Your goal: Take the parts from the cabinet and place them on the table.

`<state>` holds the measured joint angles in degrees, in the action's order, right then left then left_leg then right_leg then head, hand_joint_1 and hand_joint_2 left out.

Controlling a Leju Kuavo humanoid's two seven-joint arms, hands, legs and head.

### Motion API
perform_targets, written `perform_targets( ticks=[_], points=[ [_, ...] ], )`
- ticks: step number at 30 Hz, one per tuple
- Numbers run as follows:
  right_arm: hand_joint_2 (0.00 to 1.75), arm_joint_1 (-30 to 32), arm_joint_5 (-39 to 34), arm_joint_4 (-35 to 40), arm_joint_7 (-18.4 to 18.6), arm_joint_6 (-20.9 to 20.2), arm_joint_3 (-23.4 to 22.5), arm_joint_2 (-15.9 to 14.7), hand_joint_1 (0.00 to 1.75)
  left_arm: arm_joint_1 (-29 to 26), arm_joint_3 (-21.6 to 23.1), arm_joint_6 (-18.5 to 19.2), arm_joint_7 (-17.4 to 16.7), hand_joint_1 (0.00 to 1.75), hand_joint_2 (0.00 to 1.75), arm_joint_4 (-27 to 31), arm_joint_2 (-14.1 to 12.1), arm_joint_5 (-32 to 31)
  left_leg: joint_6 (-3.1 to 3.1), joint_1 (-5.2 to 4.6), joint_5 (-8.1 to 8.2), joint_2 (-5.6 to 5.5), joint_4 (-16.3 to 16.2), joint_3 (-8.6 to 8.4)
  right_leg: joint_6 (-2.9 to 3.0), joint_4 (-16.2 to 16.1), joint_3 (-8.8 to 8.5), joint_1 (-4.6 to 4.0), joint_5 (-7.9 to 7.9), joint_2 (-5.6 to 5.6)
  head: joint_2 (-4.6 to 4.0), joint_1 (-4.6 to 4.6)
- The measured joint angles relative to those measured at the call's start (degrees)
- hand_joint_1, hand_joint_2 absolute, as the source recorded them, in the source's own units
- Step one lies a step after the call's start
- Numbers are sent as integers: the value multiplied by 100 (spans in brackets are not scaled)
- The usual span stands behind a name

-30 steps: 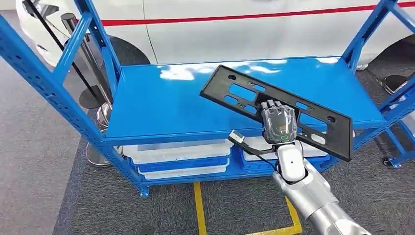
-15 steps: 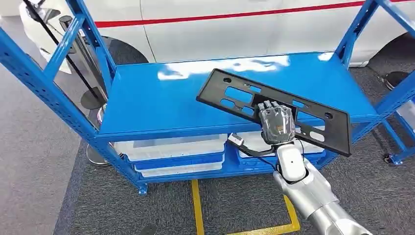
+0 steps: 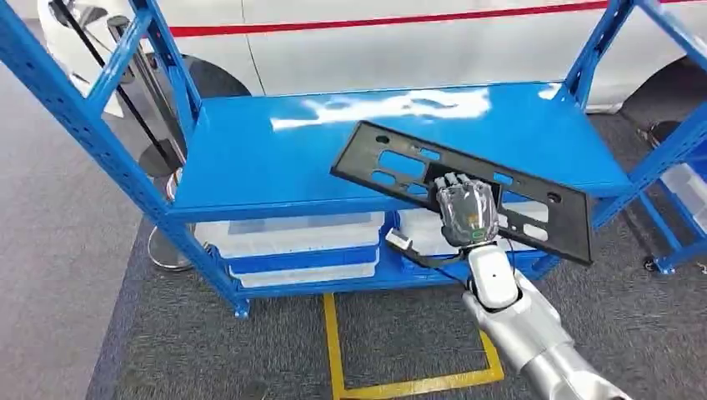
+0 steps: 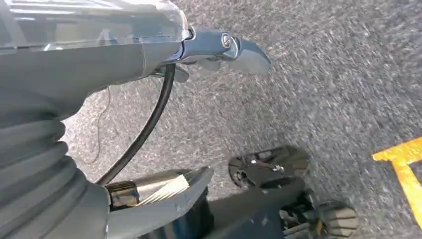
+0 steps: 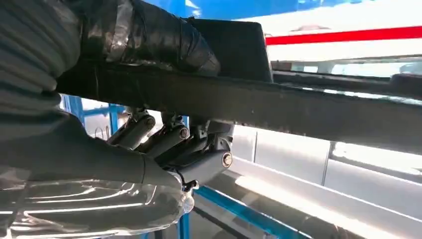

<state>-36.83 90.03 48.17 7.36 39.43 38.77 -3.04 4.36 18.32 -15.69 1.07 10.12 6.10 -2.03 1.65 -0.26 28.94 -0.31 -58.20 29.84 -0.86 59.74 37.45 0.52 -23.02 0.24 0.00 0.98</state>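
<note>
Slightly nearer the rack's front edge than a second ago, the right hand [image 3: 468, 213] grips the black slotted panel [image 3: 400, 167] tilted above the blue shelf [image 3: 267, 158]. Left hand's [image 4: 214, 50] state: open and empty.

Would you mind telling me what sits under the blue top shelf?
Under the blue top shelf, white trays rest on the lower level. The black plate held by the right hand covers part of the right-hand tray; their contents cannot be seen.
</note>
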Motion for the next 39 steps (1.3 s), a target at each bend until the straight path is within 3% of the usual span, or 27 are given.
perform_targets(
  ticks=[1,2,5,6,7,8,10,11,12,15,16,17,18,19,20,21,23,25,26,27,28,31,32,34,36,37,39],
  points=[
    [175,0,0,-9,5,0,-4,-7,175,-3,0,-2,0,0,175,-2,2,0,31,87,-95,38,85,9,-36,39,29,3,-83,2,0,2],
    [175,-14,0,-11,20,4,-9,-7,175,0,-2,-4,-4,0,175,0,0,0,86,70,-160,43,109,59,-65,186,97,-2,-321,1,0,-11],
    [175,-17,0,-28,33,2,-13,-9,175,2,-4,-5,-7,0,175,-2,0,0,124,54,-294,66,91,258,-128,1390,459,24,-1134,3,0,-13],
    [175,-9,0,-37,33,2,-13,-7,175,-2,-4,-4,-7,0,175,0,0,0,117,54,-339,70,67,340,-147,1688,512,32,-1166,0,0,-13],
    [175,-6,0,-41,33,2,-13,-4,175,-1,-4,-4,-7,0,175,-2,2,0,112,55,-369,71,43,406,-161,1701,446,40,-1056,-3,0,-13],
    [175,-9,0,-48,33,2,-13,-7,175,0,-4,-4,-7,0,175,0,2,0,98,58,-399,71,6,480,-165,1480,251,49,-850,-7,0,-13],
    [175,-29,0,-50,35,4,-13,-7,175,-2,-4,-7,-7,0,175,0,4,0,61,58,-434,66,-71,587,-139,558,-387,63,-531,-9,0,-13],
    [175,-47,0,-50,31,4,-13,-7,175,-1,-4,-7,-7,0,175,0,4,-2,30,44,-453,65,-107,642,-97,116,-637,51,-677,-8,0,-15],
    [175,-53,0,-48,4,7,-15,-2,175,5,-4,-7,-9,0,175,0,7,-11,-4,29,-487,68,-127,679,-56,-51,-708,12,-697,7,0,2],
    [175,-57,0,-50,-33,7,-20,-2,175,-3,-4,-13,-11,0,175,-2,9,-31,-110,39,-636,65,-71,709,55,-44,-616,-16,-592,-1,0,-4],
    [175,-53,0,-52,-33,7,-22,-2,175,-10,-4,-15,-15,0,175,-2,4,-35,-140,31,-611,43,-104,768,139,-143,-586,82,-502,-30,0,-11],
    [175,-63,0,-59,-44,7,-24,0,175,-15,-4,-20,-15,0,175,-2,2,-35,-161,38,-399,35,-212,837,179,-145,-551,59,-438,-46,0,-9],
    [175,-74,0,-59,-59,7,-33,15,175,-20,-4,-22,-22,0,175,-2,2,-37,-181,51,-50,29,-508,932,246,-144,-476,57,-379,-46,0,7],
    [175,-76,0,-59,-74,7,-46,28,175,-15,-4,-22,-26,0,175,-2,2,-40,-202,65,306,29,-935,1039,248,-138,-391,51,-325,-46,0,6],
    [175,-72,0,-61,-94,7,-59,28,175,-8,-4,-22,-26,0,175,-2,2,-44,-220,77,529,30,-1303,1122,245,-128,-320,47,-276,-47,0,6],
    [175,-71,0,-63,-120,7,-63,28,175,-5,-4,-22,-26,0,175,-2,2,-46,-239,84,625,30,-1645,1174,237,-111,-232,46,-221,-48,0,6],
    [175,-64,0,-66,-127,4,-66,28,175,-8,-4,-22,-31,0,175,-2,2,-57,-254,95,313,30,-1738,1021,211,-69,-63,47,-124,-52,0,6],
    [175,-65,0,-70,-127,4,-72,28,175,-5,-4,-24,-31,0,175,-2,2,-70,-240,98,-107,31,-1141,528,169,-15,87,58,-44,-51,0,6],
    [175,-68,0,-70,-127,7,-81,28,175,4,-4,-24,-31,0,175,-2,2,-85,-222,98,-79,29,-578,133,134,33,150,62,-6,-51,0,9],
    [175,-68,0,-70,-127,7,-94,31,175,14,-4,-26,-33,0,175,-2,2,-88,-210,86,161,21,-234,-80,101,45,190,47,22,-51,0,11],
    [175,-67,0,-70,-129,7,-112,35,175,15,-4,-37,-31,0,175,-2,2,-88,-163,48,221,-15,5,-217,52,49,197,46,74,-52,0,-2],
    [175,-82,0,-85,-185,9,-146,55,175,2,-4,-52,-39,0,175,-2,-2,-92,-83,26,115,-13,-16,-119,-51,-28,194,38,241,-40,0,0],
    [175,-78,0,-105,-216,11,-182,52,175,-2,-4,-52,-39,0,175,-2,2,-92,-4,86,8,31,30,-60,-84,10,237,66,168,-30,0,-2],
    [175,-84,0,-109,-249,11,-243,52,175,5,-4,-52,-39,0,175,-2,2,-83,115,68,-119,37,24,104,-98,520,411,60,-533,-26,0,-7],
    [175,-81,0,-111,-286,13,-284,61,175,0,-4,-52,-33,0,175,-2,2,-74,132,38,-245,41,9,271,-122,1374,585,62,-1061,-27,0,-7],
    [175,-75,0,-111,-291,11,-299,61,175,0,-4,-52,-33,0,175,-2,2,-68,133,22,-301,41,-9,366,-120,1694,611,60,-1060,-27,0,-9],
    [175,-72,0,-120,-297,11,-313,61,175,-9,-7,-52,-33,0,175,-2,0,-61,132,-15,-396,37,-48,534,-71,1630,362,39,-689,-26,0,-9]
  ],
)
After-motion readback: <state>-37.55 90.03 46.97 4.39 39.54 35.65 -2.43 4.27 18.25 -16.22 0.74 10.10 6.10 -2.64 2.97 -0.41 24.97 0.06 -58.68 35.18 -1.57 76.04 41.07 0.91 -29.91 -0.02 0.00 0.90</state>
